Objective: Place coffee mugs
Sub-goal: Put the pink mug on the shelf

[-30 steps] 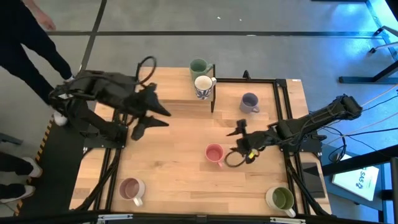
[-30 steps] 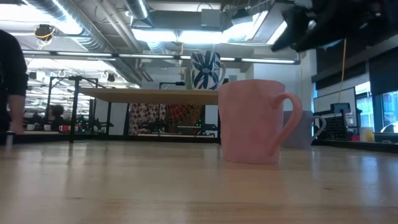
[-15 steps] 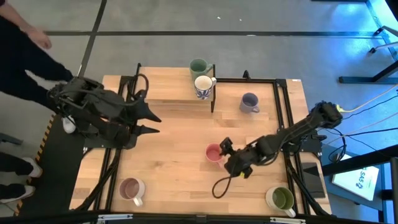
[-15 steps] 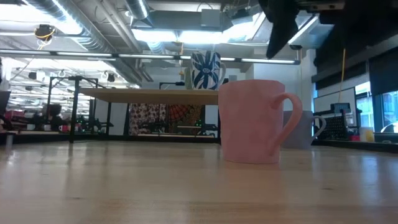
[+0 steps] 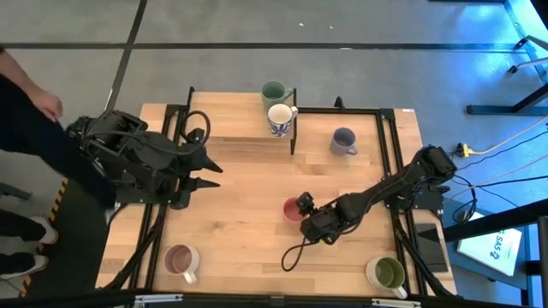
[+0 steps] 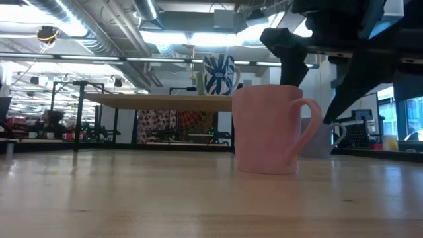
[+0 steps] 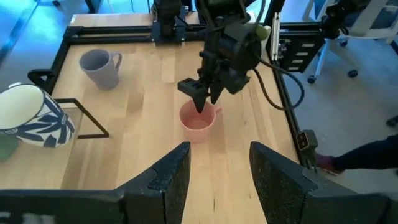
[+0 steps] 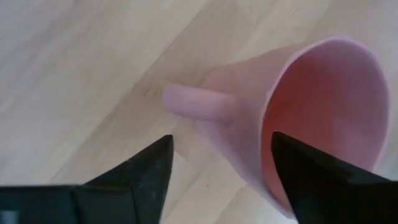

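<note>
so the right gripper is hanging right over the pink mug in the middle of the table, fingers spread apart, nothing in them. in the right wrist view one finger sits out past the handle and the other is over the mug's open mouth, so the near wall on the handle side lies in the gap between them. low view says the same: one dark finger above the rim, the other off past the handle side, both clear of the mug, not touching as far as i can tell

mug stands upright on the wood, opening up, handle pointing toward the right arm's side. my read is the coming move is basically straight down and then a pinch on that wall, no sideways reach needed

left gripper is parked well away over the left part of the table, fingers apart too, empty, just looking across at it all. right arm is clearly the nearer one

other mugs for reference: the white and blue mug and dark green mug up on the raised shelf, lavender mug near the far right, beige-pink mug near left corner, cream mug near right corner
</note>
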Robot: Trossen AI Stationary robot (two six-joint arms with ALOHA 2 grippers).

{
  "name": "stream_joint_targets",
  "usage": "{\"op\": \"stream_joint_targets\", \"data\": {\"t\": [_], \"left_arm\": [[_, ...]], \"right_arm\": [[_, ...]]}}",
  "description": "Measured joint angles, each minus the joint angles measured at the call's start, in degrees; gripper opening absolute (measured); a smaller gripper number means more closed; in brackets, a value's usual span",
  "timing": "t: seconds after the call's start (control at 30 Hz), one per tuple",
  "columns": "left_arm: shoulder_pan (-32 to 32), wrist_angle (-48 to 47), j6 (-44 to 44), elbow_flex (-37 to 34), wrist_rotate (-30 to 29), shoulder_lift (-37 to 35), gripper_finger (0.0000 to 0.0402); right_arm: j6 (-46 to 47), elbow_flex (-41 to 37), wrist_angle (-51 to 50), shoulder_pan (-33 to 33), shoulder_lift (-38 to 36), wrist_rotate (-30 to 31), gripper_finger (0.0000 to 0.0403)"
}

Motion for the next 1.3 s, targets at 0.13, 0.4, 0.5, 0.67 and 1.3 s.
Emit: {"op": "stream_joint_targets", "data": {"t": [0.13,0.4,0.5,0.67,1.3], "left_arm": [[0.0,-0.4,0.8,0.0,-3.5,0.0,0.016],[1.8,-1.8,10.9,0.0,-2.9,4.1,0.016],[3.4,-2.6,16.1,0.0,0.5,7.7,0.016],[6.0,-2.7,26.0,0.0,5.9,12.6,0.016],[11.1,-0.2,58.4,0.0,13.8,24.9,0.016]], "right_arm": [[1.1,0.1,0.0,0.0,0.0,1.3,0.0195],[1.4,0.3,-0.5,0.0,0.1,0.8,0.0014],[1.5,0.3,0.0,0.0,0.1,0.8,0.0023],[-1.4,3.3,-2.6,0.1,0.1,-0.3,0.0009],[-12.4,17.4,-11.1,0.0,0.1,-0.8,0.0003]]}}
